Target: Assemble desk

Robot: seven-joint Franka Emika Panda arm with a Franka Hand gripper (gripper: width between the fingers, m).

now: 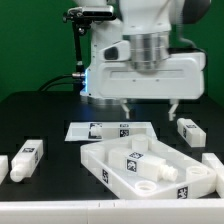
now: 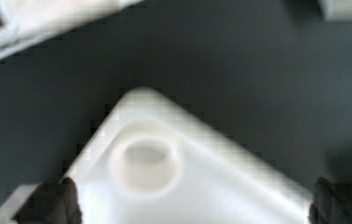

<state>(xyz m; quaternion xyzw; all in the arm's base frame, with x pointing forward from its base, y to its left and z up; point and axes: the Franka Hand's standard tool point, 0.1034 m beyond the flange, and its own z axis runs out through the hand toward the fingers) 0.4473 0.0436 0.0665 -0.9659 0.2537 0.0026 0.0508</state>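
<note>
Pincer point(image 1: 150, 106) spread wide, empty, over desk panel point(image 1: 100, 160) corner.
Ext. view: panel on black tabletop point(image 1: 40, 115) at 5 o'clock; round socket point(image 2: 146, 162) under pincer; tagged leg point(image 1: 188, 130) at 3, second leg point(image 1: 30, 154) at 8; marker board point(image 1: 110, 130) just behind panel.

Green backdrop point(image 1: 30, 45) across the rear; black table point(image 1: 40, 115) in front w/ soft, even light; dark stand point(image 1: 74, 50) at back.

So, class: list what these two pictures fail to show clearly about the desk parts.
- The leg at the exterior view's left edge is cut off by the frame.
- Exterior view: tag patterns on the marker board are too small.
- Wrist view: blurred; only one tabletop corner shows.
</note>
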